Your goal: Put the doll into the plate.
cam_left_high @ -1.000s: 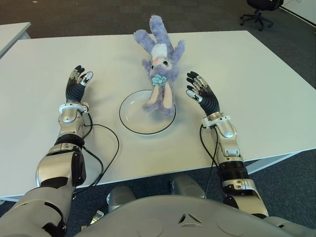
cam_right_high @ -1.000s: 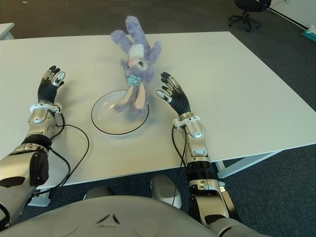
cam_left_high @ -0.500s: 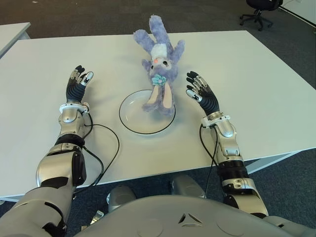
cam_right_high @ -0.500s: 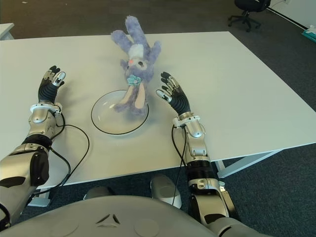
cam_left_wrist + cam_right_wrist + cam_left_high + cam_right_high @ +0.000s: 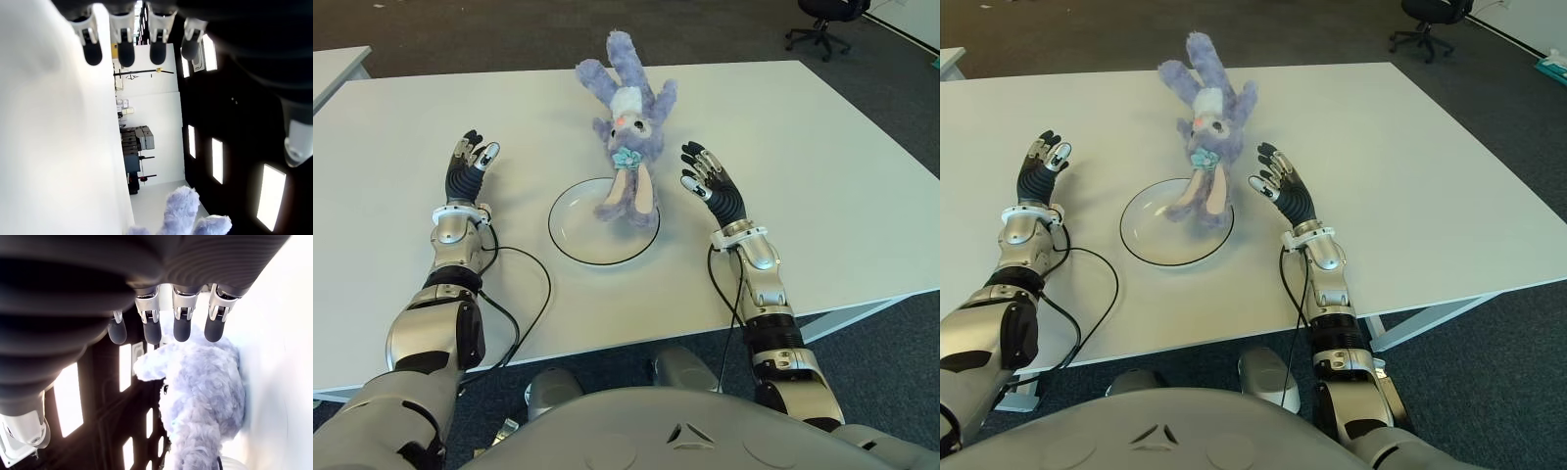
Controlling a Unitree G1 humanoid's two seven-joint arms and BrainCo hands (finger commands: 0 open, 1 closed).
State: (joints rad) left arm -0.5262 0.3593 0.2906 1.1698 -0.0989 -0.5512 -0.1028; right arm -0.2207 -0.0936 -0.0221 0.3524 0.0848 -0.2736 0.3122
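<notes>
Purple and plush, the doll (image 5: 628,127) is a long-eared rabbit lying on the white table (image 5: 822,166). Its ears reach over the far rim of the plate (image 5: 570,238) and droop into the dish, while its body and legs stretch away across the table toward the far edge. Most of the doll lies outside the plate.

To the right of the doll, the right hand (image 5: 710,183) is raised just beside the rabbit's ears, fingers (image 5: 181,328) straight and spread, holding nothing. Its own wrist view shows the purple fur close in front of the fingertips, with no contact visible.

To the left, well apart from the plate, the left hand (image 5: 468,165) also stands with fingers (image 5: 125,51) extended and empty.

Black cables (image 5: 530,294) loop across the table from each forearm toward the near edge. Beyond the far right corner of the table, an office chair (image 5: 829,14) stands on dark carpet.
</notes>
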